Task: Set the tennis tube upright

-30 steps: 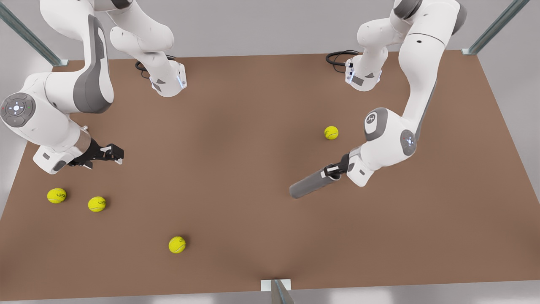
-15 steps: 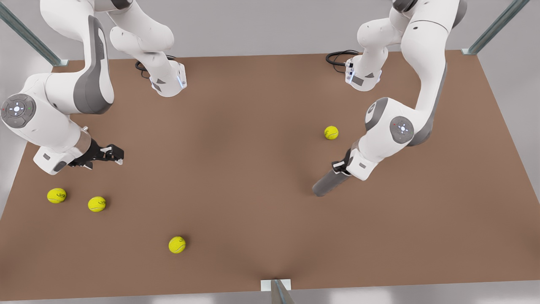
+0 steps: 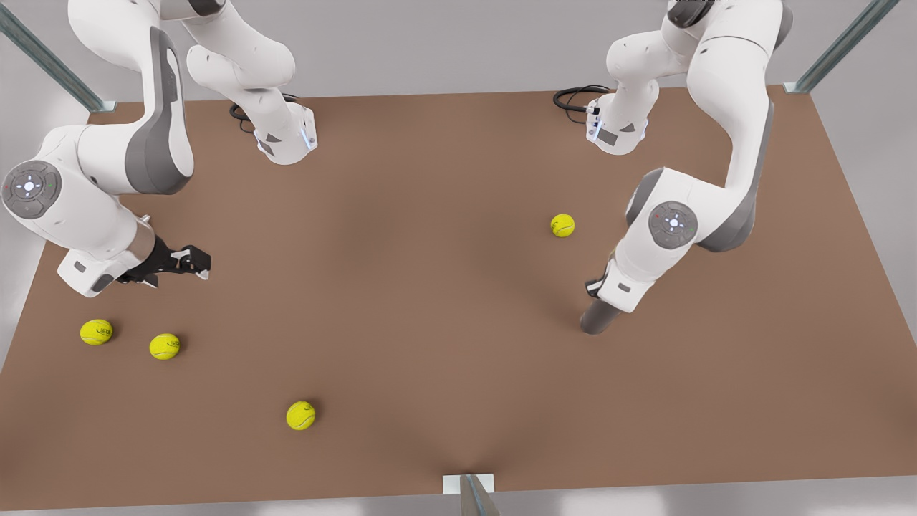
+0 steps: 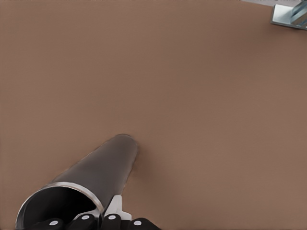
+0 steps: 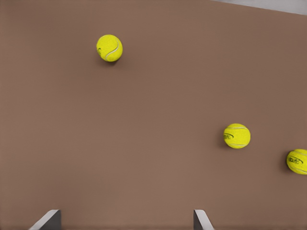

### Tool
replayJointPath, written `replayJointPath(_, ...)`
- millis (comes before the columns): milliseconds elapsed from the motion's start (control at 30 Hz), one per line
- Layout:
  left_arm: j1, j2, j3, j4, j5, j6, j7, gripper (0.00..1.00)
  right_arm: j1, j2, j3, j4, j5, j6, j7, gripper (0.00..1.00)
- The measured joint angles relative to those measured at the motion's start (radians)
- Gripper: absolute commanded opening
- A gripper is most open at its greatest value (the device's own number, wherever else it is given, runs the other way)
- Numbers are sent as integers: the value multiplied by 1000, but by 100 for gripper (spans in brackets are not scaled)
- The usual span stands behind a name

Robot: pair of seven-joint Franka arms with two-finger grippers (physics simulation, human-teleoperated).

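The tennis tube (image 3: 596, 319) is a grey cylinder held steeply tilted, close to upright, on the front view's right, its lower end at or just above the table. My left gripper (image 3: 593, 288) is shut on its upper rim, mostly hidden under the white wrist. In the left wrist view the tube (image 4: 98, 175) runs away from the gripper (image 4: 103, 214), whose fingers pinch the light rim wall at the open end. My right gripper (image 3: 201, 269) waits open over the table on the front view's left, its fingertips (image 5: 48, 219) wide apart with nothing between them.
Several yellow-green tennis balls lie on the brown table (image 3: 430, 287): one (image 3: 562, 225) behind the tube, two (image 3: 96, 332) (image 3: 164, 346) below the right gripper, one (image 3: 300, 415) nearer the front edge. Both arm bases stand at the back.
The left arm has swung the tube from lying low and pointing to the front view's left up to a steep tilt, moving it to the right. The right arm has stayed still.
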Motion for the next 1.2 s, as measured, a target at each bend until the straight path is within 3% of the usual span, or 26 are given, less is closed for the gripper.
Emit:
replayJointPath(400, -16, 98, 0, 73, 18, -38, 5, 21, -2, -1, 1, 0, 3, -2, 0, 100)
replayJointPath(1000, -30, 136, 21, 131, 25, -84, 23, 21, 1, 5, 2, 0, 3, -2, 0, 100)
replayJointPath(1033, -29, 136, 21, 130, 24, -84, 35, 50, 1, 5, 1, 0, 3, -2, 0, 100)
replayJointPath(1067, -30, 136, 21, 130, 21, -89, 38, 100, -1, 6, 1, 0, 3, -2, 0, 100)
replayJointPath(1200, -31, 131, 21, 131, 10, -92, 36, 100, 0, 8, 0, 0, 2, 4, 0, 100)
